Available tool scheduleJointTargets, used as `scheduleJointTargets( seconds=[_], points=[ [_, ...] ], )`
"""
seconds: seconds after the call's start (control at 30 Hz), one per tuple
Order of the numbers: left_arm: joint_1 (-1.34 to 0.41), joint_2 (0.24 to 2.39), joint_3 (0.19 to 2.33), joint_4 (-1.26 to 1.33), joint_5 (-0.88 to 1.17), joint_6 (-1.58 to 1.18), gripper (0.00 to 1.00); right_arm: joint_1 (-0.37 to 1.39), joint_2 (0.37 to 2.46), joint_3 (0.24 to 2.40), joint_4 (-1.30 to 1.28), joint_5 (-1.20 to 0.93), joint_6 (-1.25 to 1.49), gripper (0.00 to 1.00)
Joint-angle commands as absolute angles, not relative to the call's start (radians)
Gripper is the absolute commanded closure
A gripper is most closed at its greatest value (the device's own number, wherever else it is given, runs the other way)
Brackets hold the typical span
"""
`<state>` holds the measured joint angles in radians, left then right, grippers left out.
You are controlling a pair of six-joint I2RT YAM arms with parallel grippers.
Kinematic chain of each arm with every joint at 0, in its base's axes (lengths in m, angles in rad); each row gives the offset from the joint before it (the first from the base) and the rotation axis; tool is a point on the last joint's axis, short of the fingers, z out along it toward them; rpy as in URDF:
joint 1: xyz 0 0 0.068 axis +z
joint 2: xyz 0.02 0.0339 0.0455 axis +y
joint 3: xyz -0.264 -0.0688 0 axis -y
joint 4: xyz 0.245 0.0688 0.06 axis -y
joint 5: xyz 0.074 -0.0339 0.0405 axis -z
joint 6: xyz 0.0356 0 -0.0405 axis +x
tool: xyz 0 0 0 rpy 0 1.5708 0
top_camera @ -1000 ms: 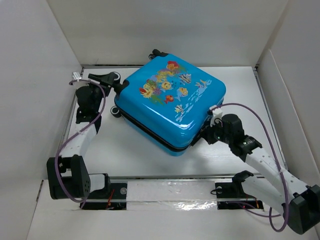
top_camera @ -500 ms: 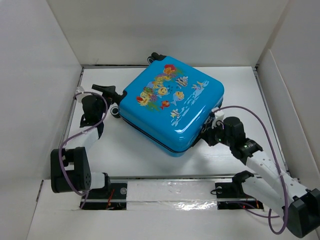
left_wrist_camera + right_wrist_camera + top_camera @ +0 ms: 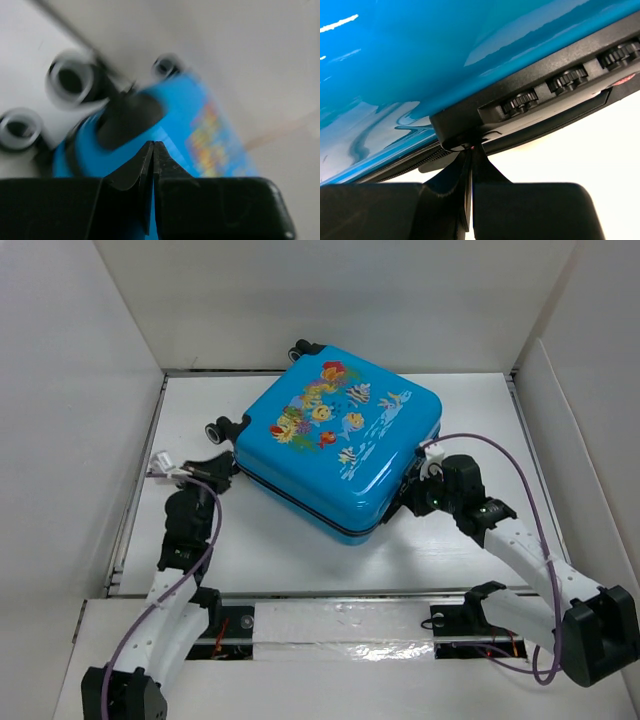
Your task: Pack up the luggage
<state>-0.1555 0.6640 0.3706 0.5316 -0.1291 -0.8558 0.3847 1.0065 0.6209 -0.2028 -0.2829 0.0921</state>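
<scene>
On the white desk point(image 3: 270, 540), mid-rear: small bright blue hard-shell suitcase with cartoon fish print point(image 3: 340, 440). It is lying flat, shell closed, printed side up, and turned at an angle to the desk edges. Its black-and-white wheels point(image 3: 215, 430) are at the left/rear end.

Left end effector point(image 3: 222, 466): fingers pressed together, nothing between them. It sits just beside the suitcase's near-left corner, below the wheels. Can't confirm contact from overhead. The left wrist view is motion-blurred: closed tips point(image 3: 152, 150) point at the blue shell, with the wheels point(image 3: 70, 80) up-left.

Right end effector point(image 3: 408, 496): at the suitcase's near-right side, fingers also pressed together. In the right wrist view the closed tips point(image 3: 471, 150) butt up against the black lock panel point(image 3: 530, 95), where the row of small black number dials point(image 3: 520, 102) sits, right above the dark zipper line point(image 3: 410, 161). There's a tiny reddish speck at the tip contact. Can't tell if anything is pinched there.

A purple cable point(image 3: 510, 455) loops over the right arm.
</scene>
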Motion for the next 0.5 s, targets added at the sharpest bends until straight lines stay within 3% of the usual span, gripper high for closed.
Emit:
scheduleJointTargets(
  seconds=[0.0,0.1,0.13,0.27,0.47],
  points=[
    [-0.198,0.649,0.212,0.486,0.032,-0.786,1.00,0.364,1.000,0.735,0.074,-0.314,0.077,1.00],
    [-0.413,0.693,0.121,0.564,0.013,-0.755,1.00,0.339,1.021,0.750,0.090,-0.321,0.078,1.00],
    [-0.580,0.724,0.127,0.574,-0.106,-0.746,1.00,0.339,1.037,0.753,0.095,-0.328,0.075,1.00],
    [-0.979,0.934,0.224,0.601,-0.447,-0.713,1.00,0.339,1.052,0.752,0.081,-0.350,0.072,1.00],
    [-1.000,1.239,0.352,0.860,-0.315,-0.661,1.00,0.339,1.011,0.695,0.054,-0.330,0.071,1.00]
  ],
)
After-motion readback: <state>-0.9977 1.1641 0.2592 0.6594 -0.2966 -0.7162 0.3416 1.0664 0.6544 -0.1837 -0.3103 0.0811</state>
